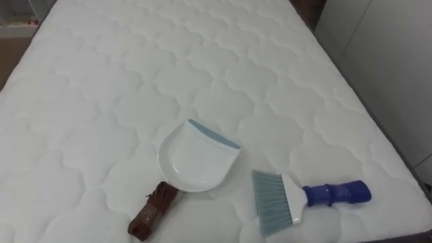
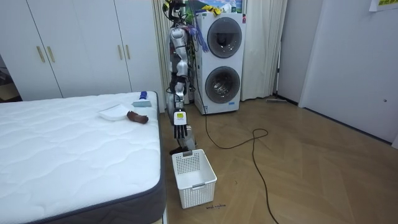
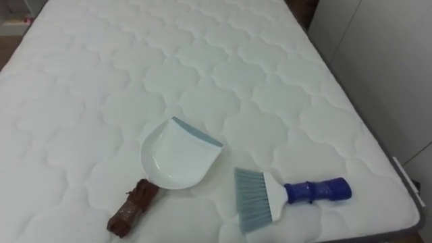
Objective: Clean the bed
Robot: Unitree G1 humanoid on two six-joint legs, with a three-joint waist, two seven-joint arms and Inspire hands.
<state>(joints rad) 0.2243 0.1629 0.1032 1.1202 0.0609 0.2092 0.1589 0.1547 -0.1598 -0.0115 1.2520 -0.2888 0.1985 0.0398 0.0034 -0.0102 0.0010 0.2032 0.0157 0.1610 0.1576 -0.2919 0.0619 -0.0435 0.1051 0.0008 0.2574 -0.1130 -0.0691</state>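
Room lies mostly beyond the dustpan [image 1: 196, 162], where you have open white mattress [image 1: 135, 81] up to the far edge. The dustpan sits near the robot's edge, with a brown object [image 1: 152, 212] against its lower left rim and the blue-handled brush [image 1: 304, 199] just right of it, handle towards the mattress's right edge. In the room view the robot stands at the bed's corner, left hand [image 2: 180, 132] hanging loose and holding nothing, a white basket [image 2: 194, 177] on the floor by its feet.
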